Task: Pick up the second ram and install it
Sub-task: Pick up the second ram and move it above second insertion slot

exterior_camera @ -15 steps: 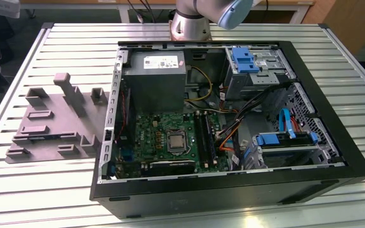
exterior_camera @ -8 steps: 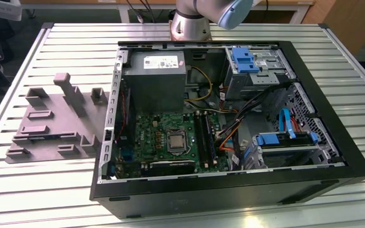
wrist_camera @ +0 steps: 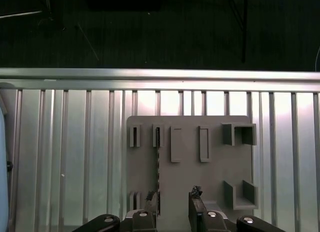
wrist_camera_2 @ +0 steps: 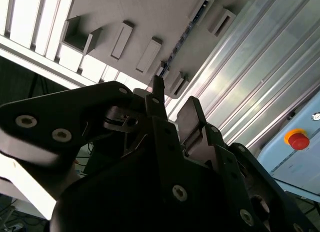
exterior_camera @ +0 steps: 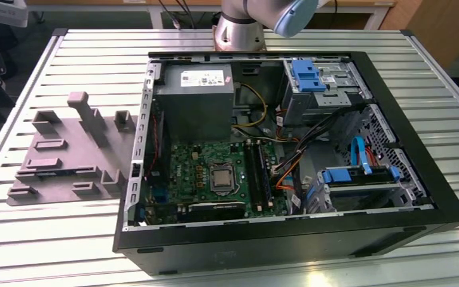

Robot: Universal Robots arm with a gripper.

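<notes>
While the gripper [wrist_camera: 173, 196] hangs over the grey holder [wrist_camera: 190, 177], its two fingers stand apart with nothing between them, so I take the step in hand to be the grasp itself. The second ram [wrist_camera: 158, 162] stands on edge in a narrow slot of that holder, showing in both wrist views as a thin dark strip. It seems to lie nearer one finger than the middle of the gap, though the angle makes that hard to judge. A good grasp would centre the gap over the strip, keep the fingers parallel to its flat faces, descend straight and close gently on the upper edge.

The open computer case [exterior_camera: 293, 239] lies on the slatted table [exterior_camera: 54, 239]. It holds a power supply [exterior_camera: 193, 101], the motherboard [exterior_camera: 205, 173], blue-tabbed drive cages [exterior_camera: 317, 78] and loose cables. Long memory slots [exterior_camera: 257, 170] run beside the processor [exterior_camera: 222, 179]. The holder's other pockets [wrist_camera: 205, 142] look unoccupied.
</notes>
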